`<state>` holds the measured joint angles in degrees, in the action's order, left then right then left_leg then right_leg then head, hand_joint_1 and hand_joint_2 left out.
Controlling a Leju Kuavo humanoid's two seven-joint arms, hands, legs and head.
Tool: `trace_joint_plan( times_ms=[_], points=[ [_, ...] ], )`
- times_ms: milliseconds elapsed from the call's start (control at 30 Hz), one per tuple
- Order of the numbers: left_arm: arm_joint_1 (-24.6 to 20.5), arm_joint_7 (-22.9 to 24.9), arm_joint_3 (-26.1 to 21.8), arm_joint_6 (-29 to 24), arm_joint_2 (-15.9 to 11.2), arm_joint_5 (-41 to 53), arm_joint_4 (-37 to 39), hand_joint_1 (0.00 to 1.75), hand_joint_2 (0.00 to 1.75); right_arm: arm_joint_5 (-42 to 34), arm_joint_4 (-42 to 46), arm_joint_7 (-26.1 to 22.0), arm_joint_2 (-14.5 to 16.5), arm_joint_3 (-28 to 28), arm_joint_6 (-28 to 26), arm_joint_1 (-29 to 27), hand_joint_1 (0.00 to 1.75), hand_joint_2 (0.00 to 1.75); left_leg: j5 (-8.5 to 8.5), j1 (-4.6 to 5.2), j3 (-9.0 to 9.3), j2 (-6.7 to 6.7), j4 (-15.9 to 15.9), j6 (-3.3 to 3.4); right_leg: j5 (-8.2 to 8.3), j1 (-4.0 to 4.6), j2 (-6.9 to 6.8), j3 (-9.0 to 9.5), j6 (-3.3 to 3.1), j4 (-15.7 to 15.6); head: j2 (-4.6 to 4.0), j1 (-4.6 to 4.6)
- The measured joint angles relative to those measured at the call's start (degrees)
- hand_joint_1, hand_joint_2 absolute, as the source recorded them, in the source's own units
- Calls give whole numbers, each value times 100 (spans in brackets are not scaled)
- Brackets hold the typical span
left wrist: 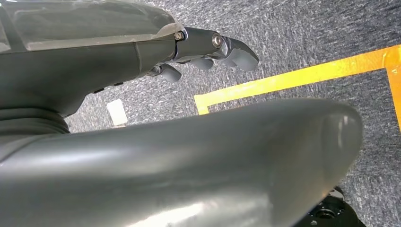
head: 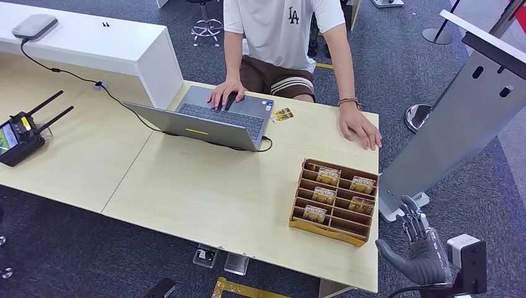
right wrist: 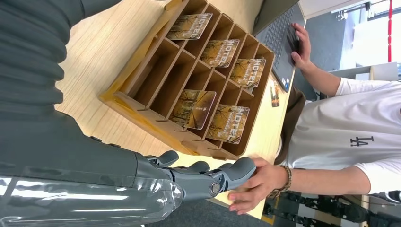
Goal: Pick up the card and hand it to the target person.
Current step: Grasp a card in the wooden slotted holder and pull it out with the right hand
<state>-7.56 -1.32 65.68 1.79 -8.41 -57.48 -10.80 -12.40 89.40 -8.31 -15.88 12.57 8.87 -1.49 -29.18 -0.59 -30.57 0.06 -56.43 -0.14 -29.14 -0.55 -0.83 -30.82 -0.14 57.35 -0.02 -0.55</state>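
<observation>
Lots of bare surface left of the wooden card rack, so that side's wide open. The right hand hangs off the surface's corner, fingers loosely curled, with a grey slanted panel just beside it. Beyond the rack, the person's hand and laptop crowd the far edge

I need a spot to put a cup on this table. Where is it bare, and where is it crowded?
Bare: the wide patch between the laptop and the table's near edge, left of the card rack. Crowded: the far edge, with the person's hands.
</observation>
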Motion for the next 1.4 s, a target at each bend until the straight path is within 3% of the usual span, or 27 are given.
trace_joint_plan(
  times_ms=[200, 300, 467, 733, 833, 967, 1000, 1133, 1200, 1400],
  points=[
    [0, -15, 0, -4, 4, 0, 0, 0, 0, 36, 49, 17, -1, -4, -6, -16, 0, 175, 0, 0, 0, 0, 0, 0, 0, 0, 0, 0, 0, 0, 0, 0],
    [0, -45, 0, 8, 4, 0, 0, 0, 0, 441, 81, 88, -1, -5, -195, -14, 0, 175, 0, 0, 0, 0, 0, 0, 0, 0, 0, 0, 0, 0, 0, 0],
    [0, -97, 0, 11, 4, -2, 0, 0, 0, 2927, 442, 443, 5, 6, -1152, 13, 0, 175, 0, 0, -1, 0, 0, 0, 0, 0, 0, 1, 0, 0, 0, 0],
    [-5, -110, 0, 11, 5, 0, 0, 0, 0, 5780, 1290, 823, 116, 228, -1778, 62, 0, 175, 0, 0, -2, 0, 1, 0, 0, 0, 0, 1, 0, 1, 0, 0],
    [-6, -89, 0, 17, 7, 1, 0, 0, 0, 6572, 1537, 1090, 178, 416, -1849, 95, 0, 175, 0, 0, -2, 0, 1, 0, 0, 0, 0, 2, 0, 1, 0, 0],
    [-7, -86, 0, 26, 7, 4, 0, 0, 0, 7505, 1767, 1537, 231, 719, -1563, 181, 0, 175, 0, 0, -1, 0, 1, 0, 0, 0, 0, 2, 0, 1, 0, 1],
    [-7, -91, 0, 26, 7, 4, 0, 0, 0, 7759, 1812, 1671, 242, 802, -1453, 206, 7, 175, 0, 0, -1, 0, 1, 0, 0, 0, 0, 2, 0, 1, 0, 1],
    [-7, -127, 0, 26, 7, 8, 0, 0, 0, 8251, 1906, 2045, 300, 1128, -982, 318, 163, 175, 0, 0, -2, 0, 1, 0, 0, 0, 0, 2, 0, 1, 0, -1],
    [-8, -143, 0, 26, 8, 16, 0, 0, 0, 8277, 1908, 2120, 334, 1272, -846, 375, 173, 175, 0, 0, -2, -1, 1, 0, 0, 0, 0, 2, 0, 1, 0, -1],
    [-25, -127, 1, 36, 14, 78, 0, 0, 0, 8461, 1890, 2368, 410, 1596, -589, 513, 175, 175, 0, 0, -2, -1, 1, 0, 0, 0, 0, 1, 0, 1, 0, -2]
  ],
)
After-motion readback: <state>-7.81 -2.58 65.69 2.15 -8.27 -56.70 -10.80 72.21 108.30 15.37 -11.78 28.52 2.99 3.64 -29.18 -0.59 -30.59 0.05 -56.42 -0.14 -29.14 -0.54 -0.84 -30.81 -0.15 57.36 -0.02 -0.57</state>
